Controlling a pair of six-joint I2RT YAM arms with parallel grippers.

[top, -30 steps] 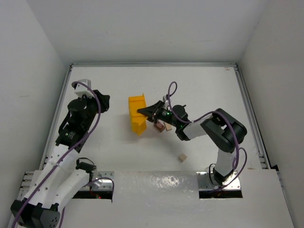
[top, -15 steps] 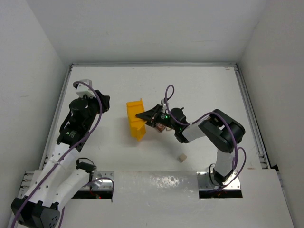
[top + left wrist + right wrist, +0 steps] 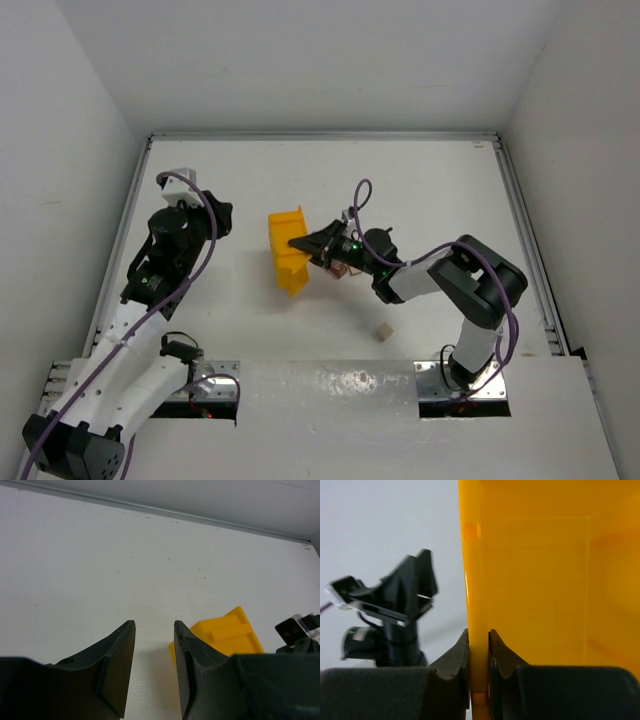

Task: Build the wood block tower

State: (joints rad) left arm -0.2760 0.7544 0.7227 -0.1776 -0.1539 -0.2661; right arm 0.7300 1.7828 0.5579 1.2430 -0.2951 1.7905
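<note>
Surface point(image 3: 420, 190): flat, matte white, faintly speckled in the left wrist view point(image 3: 100, 555), with a metal rail at the far edge.

Yellow bin point(image 3: 288, 270): one, smooth glossy plastic, box-shaped with an open front and thin straight walls. It is held tilted above the centre of the surface.

Right tool point(image 3: 300, 241): dark, wedge-shaped pads pressed together on the thin edge of one wall of the yellow bin point(image 3: 535, 580). The right wrist view shows that wall clamped between the two pads point(image 3: 479, 637).

Left tool point(image 3: 218, 215): well left of the bin and apart from it. Its blunt black fingers are spread with only bare surface in the gap point(image 3: 154, 627), and the yellow bin point(image 3: 225, 632) shows just beyond its right finger.

Wood blocks: one tan block point(image 3: 382, 331), cube-like, lies alone on the surface. It is near the front and well clear of both tools and the bin. Brownish pieces point(image 3: 338, 268) show under the right wrist, just right of the bin, too small to count or to shape.

Against a second ago:
- The bin has moved slightly left and toward the front, with its tilt changed.
- The right arm's elbow has swung outward to the right.
- The tan block has not moved.
- The left arm is nearly the same.

Count: two arms, one bin, one clear loose block.
</note>
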